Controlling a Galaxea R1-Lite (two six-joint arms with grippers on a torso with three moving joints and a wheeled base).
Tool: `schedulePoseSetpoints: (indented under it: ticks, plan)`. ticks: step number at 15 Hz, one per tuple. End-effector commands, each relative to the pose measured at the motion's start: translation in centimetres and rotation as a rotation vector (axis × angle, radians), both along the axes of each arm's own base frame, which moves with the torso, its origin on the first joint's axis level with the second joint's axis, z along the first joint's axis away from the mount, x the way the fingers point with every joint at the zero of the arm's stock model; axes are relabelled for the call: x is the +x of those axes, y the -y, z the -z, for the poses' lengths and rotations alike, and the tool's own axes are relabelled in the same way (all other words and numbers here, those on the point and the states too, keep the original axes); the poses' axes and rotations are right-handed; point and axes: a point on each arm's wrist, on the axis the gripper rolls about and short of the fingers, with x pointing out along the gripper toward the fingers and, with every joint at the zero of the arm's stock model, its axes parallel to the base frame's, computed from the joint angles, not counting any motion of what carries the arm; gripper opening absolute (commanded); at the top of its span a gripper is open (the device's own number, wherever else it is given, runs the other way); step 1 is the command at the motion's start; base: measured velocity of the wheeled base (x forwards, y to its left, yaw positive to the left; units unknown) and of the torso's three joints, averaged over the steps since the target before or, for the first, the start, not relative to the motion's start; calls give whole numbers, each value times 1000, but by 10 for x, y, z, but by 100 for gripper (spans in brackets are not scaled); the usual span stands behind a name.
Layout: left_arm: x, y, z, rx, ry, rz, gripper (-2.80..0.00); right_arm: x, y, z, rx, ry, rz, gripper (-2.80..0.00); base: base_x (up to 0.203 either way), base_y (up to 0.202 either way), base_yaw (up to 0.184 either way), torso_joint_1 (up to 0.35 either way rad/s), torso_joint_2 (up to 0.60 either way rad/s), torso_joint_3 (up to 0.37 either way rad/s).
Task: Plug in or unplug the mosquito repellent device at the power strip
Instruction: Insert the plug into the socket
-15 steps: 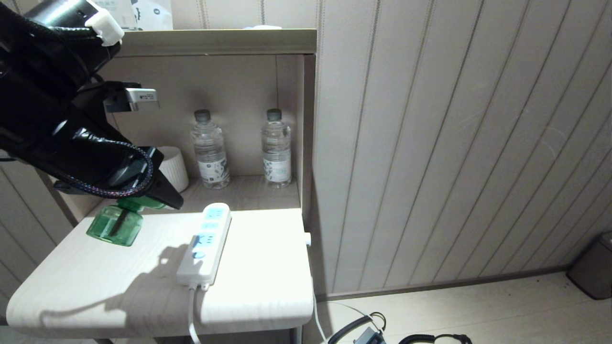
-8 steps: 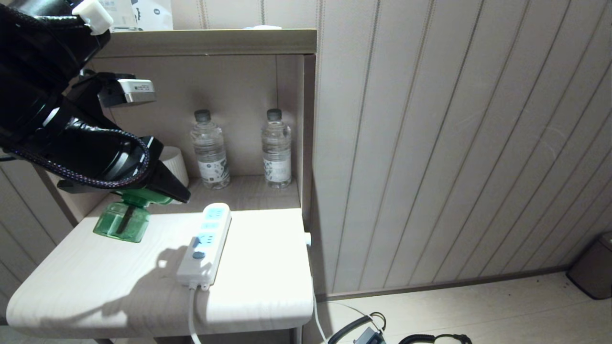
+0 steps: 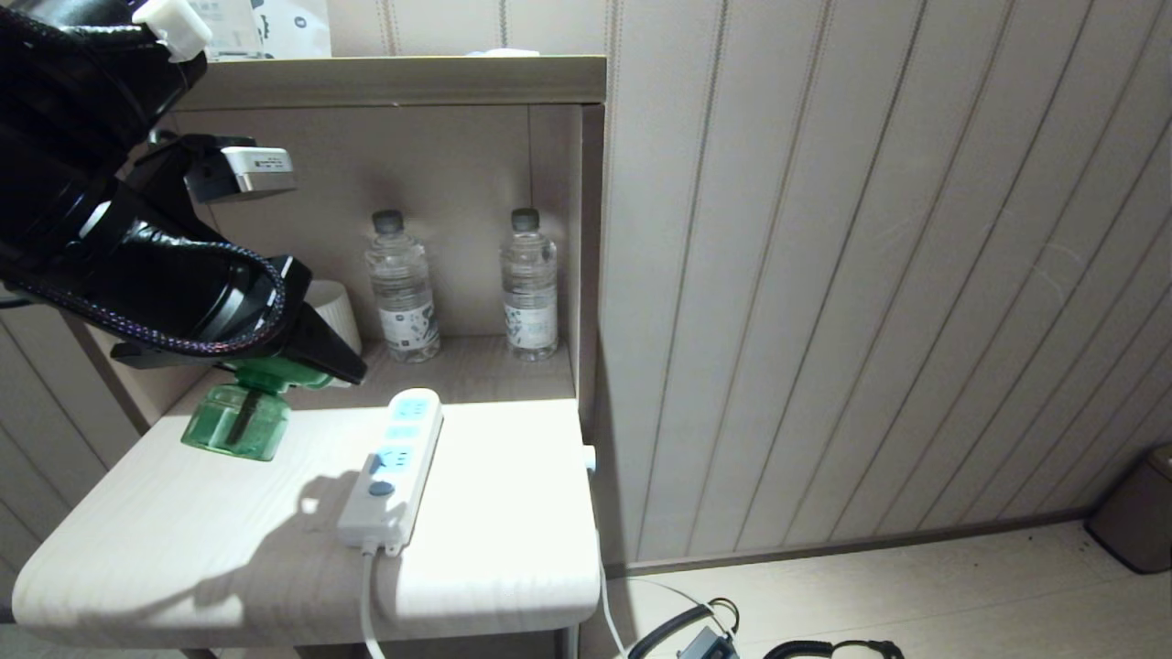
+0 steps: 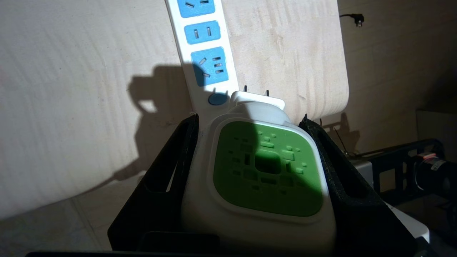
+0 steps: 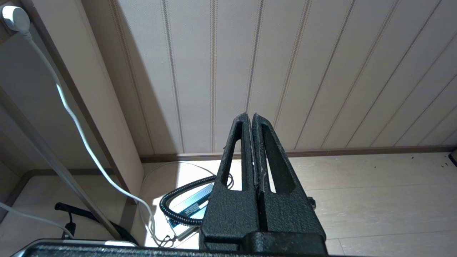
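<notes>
My left gripper is shut on the white head of the mosquito repellent device, whose green bottle hangs tilted just above the table's left rear. In the left wrist view both black fingers clamp the head's sides, beside the green top. Its two bare prongs point toward the power strip and stand apart from it. The power strip lies on the white table to the device's right, with nothing plugged into it. The right gripper is shut and empty, hanging over the floor outside the head view.
Behind the table, a niche holds two clear water bottles and a white mug. The strip's white cord drops over the front edge. Cables lie on the floor; a bin stands far right.
My left gripper has carried the device slightly to the right, nearer the power strip, and tipped it a little more upright. The strip and the right arm have not moved.
</notes>
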Motion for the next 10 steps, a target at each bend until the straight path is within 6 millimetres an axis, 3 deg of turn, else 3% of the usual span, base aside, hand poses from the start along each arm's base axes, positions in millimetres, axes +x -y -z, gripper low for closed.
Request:
schedulePoseSetpoints:
  ticks: [1,10]
  plan:
    - [-2,-1,0,0,-5,-1,-280,0,0,0,-1,-2,0,-280,0,0,0,0,0,0]
    - [-1,-1,-2,-30,7,-38,-280,0,0,0,0,-2,0,-280,1,-4,-2,1,0,1]
